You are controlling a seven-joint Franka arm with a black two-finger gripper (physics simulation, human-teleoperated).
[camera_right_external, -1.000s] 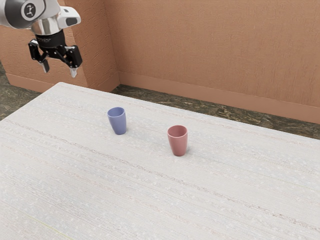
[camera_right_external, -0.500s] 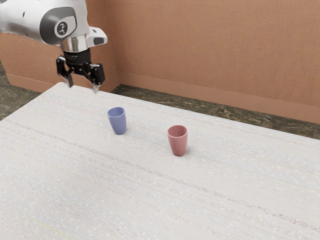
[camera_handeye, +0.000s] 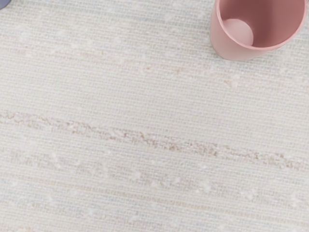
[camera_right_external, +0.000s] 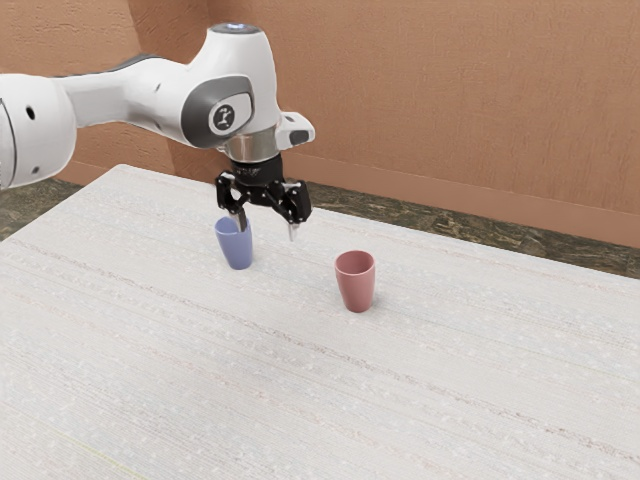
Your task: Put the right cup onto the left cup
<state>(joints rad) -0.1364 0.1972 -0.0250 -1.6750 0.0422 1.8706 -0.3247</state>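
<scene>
My gripper (camera_right_external: 266, 232) is open above the table, its fingertips apart with nothing between them. One finger overlaps the rim of the blue cup (camera_right_external: 238, 250) in the exterior view; whether it touches is unclear. The red cup (camera_right_external: 356, 284) stands upright toward the exterior view's right, apart from the gripper. From the wrist camera, the red cup (camera_handeye: 223, 40) shows its open mouth and inner bottom, and a sliver of the blue cup (camera_handeye: 3, 4) is at the picture's corner.
Both cups stand on a pale, streaked table (camera_right_external: 250, 390). Behind the table's far edge rises an orange-brown wall (camera_right_external: 430, 110).
The arm has swung from the exterior view's upper left toward its right and lower, bringing the open gripper near the blue cup. Both cups have stayed put.
</scene>
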